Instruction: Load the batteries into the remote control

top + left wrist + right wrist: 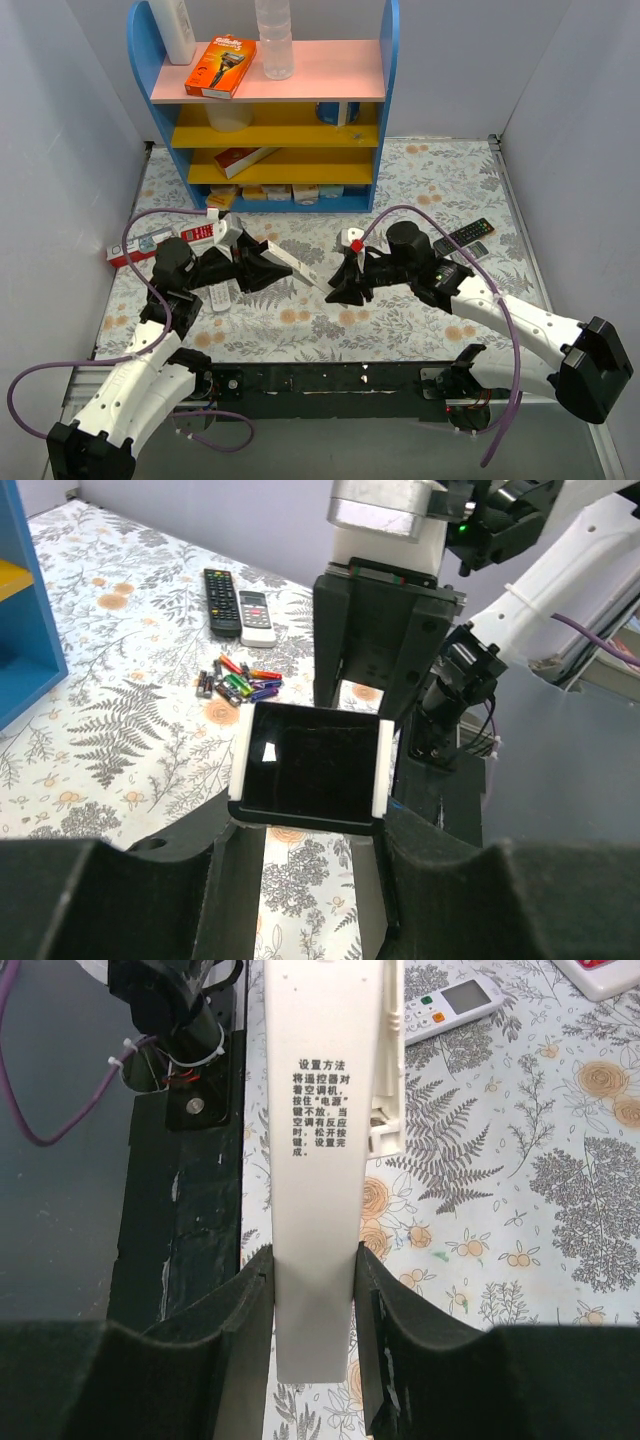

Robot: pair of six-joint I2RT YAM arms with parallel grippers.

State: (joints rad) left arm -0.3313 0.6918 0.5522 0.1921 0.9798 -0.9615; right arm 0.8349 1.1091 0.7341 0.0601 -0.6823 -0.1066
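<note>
The remote control, a long white bar, hangs above the table between both arms. My left gripper is shut on its dark-patched end, whose white edges sit between the black fingers. My right gripper is shut on the other end, its pads pressing both long sides of the plain white back with printed text. A white part stands out along that back's right edge. The batteries lie in a small mixed-colour heap on the floral cloth, apart from both grippers.
A black remote and a shorter white one lie just beyond the batteries. Another white remote with a display lies near the left arm. The blue and yellow shelf stands at the back, a red and white box at the left.
</note>
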